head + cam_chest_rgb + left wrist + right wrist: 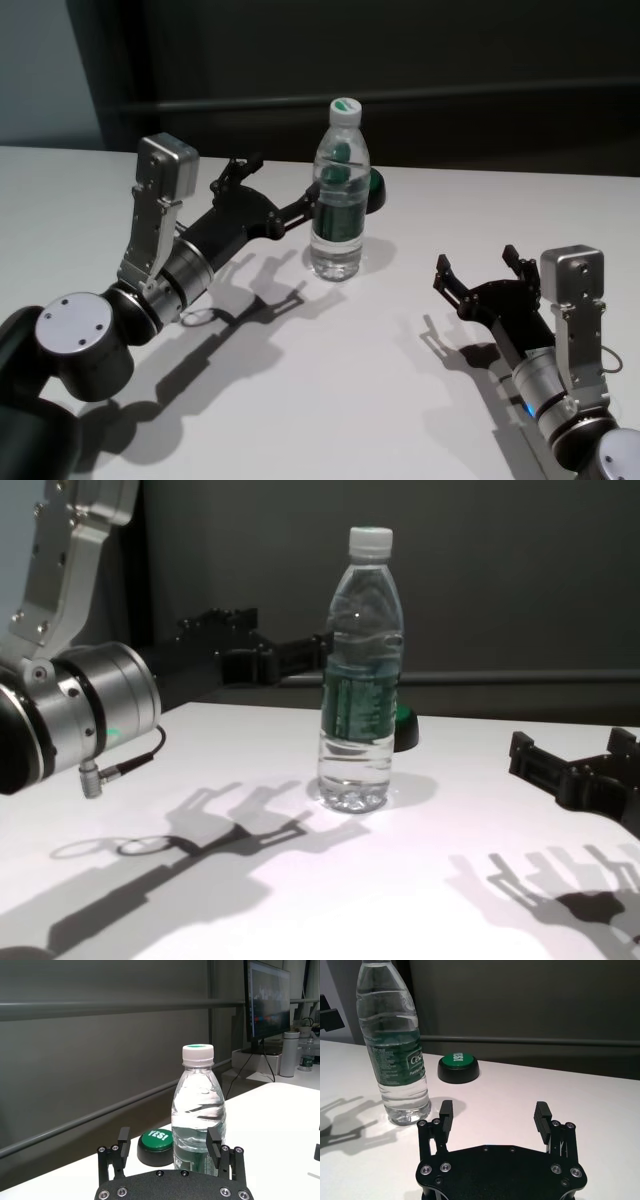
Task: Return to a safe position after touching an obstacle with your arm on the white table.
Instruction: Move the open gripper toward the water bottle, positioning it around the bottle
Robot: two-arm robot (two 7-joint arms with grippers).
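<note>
Both tools stand open: the left tool (268, 193) has one finger at the bottle (339, 200), the right tool (478, 268) well apart. Touching looks done; next, the left arm must draw straight back over the table (330, 400) without tipping it.

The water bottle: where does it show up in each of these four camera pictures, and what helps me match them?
Head view: the water bottle stands upright just right of centre on the white table.
Left wrist view: bottle right of centre, close behind the left end effector.
Right wrist view: bottle at the left edge, top cut off.
Chest view: bottle at centre.
Shared landmark: the green button behind the bottle.
</note>
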